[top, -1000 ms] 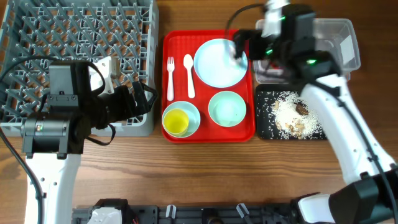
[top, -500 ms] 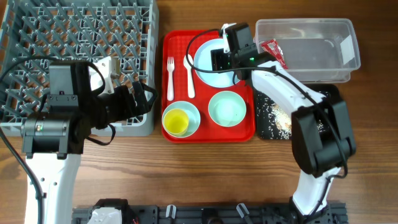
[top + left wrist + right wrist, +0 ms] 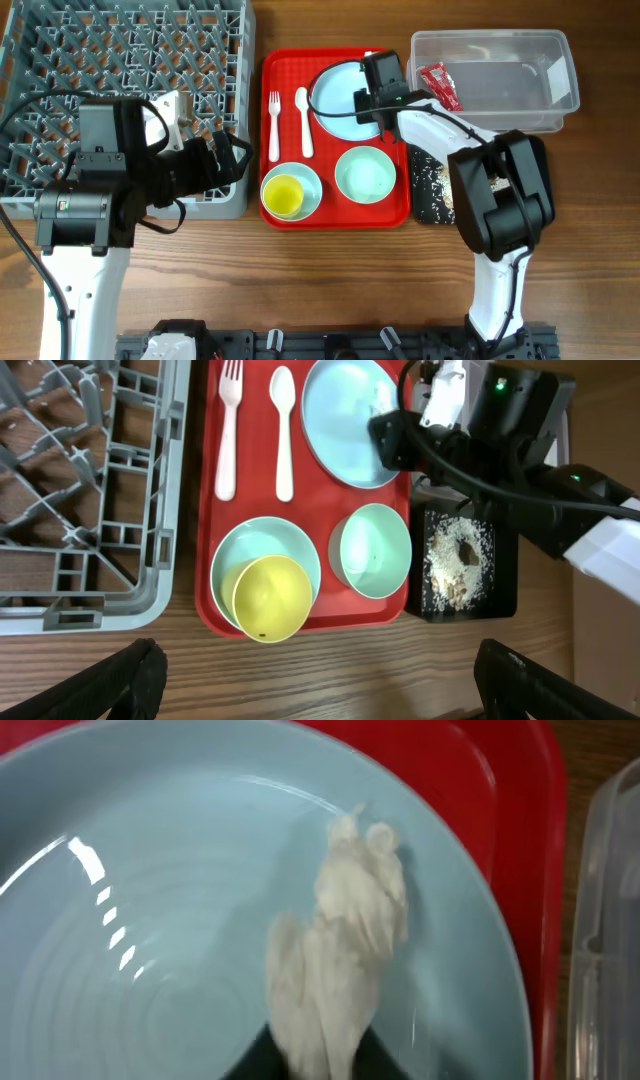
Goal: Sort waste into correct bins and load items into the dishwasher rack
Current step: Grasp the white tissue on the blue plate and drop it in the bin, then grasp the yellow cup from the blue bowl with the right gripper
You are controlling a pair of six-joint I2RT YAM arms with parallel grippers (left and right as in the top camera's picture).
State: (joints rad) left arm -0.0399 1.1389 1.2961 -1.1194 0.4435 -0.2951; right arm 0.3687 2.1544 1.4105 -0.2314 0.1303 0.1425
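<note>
My right gripper [image 3: 320, 1065] is low over the pale blue plate [image 3: 150, 920], shut on a white crumpled paper wad [image 3: 345, 960] that rests on the plate's right side. In the overhead view that gripper [image 3: 375, 88] is at the plate [image 3: 338, 95] on the red tray [image 3: 285, 62]. The red-and-white wrapper [image 3: 440, 85] lies in the clear tub [image 3: 500, 60]. Food scraps [image 3: 455, 560] sit in the black tray [image 3: 500, 595]. My left gripper [image 3: 330, 695] hangs open above the right edge of the grey rack, holding nothing.
A white fork [image 3: 274, 125] and spoon [image 3: 303, 120] lie on the red tray's left. The yellow cup [image 3: 283, 196] sits in one blue bowl [image 3: 308, 182]; a second bowl [image 3: 365, 175] is beside it. The grey rack [image 3: 120, 60] stands at the far left.
My right arm came down to the plate and its jaws closed on the white paper wad. The left arm has not moved.
</note>
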